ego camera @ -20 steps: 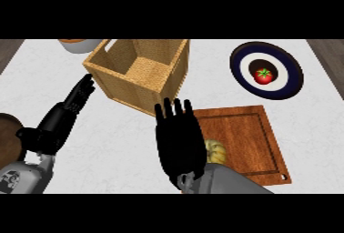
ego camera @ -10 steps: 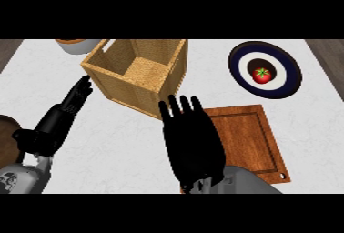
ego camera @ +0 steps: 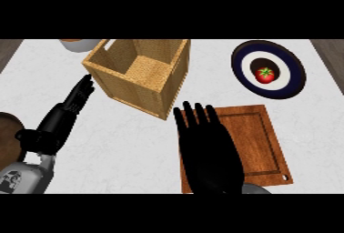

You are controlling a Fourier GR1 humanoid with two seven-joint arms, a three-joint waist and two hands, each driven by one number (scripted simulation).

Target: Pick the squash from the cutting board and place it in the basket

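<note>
The right hand (ego camera: 209,154) lies flat over the left part of the cutting board (ego camera: 259,141), fingers straight and released, pointing toward the basket (ego camera: 138,75) just beyond the board's upper left corner. The squash cannot be seen; the hand covers that part of the board. The left hand (ego camera: 67,111) rests open left of the basket. A plate (ego camera: 267,68) holding a tomato (ego camera: 266,75) sits beyond the board.

No legible text, labels, brand marks, numbers or signs anywhere in the head view. Dark marking on the grey left forearm (ego camera: 19,178) at lower left: too indistinct to read. Plain surfaces, without lettering, on the basket (ego camera: 138,73), cutting board (ego camera: 259,145), plate (ego camera: 289,68) and tabletop (ego camera: 134,150).
</note>
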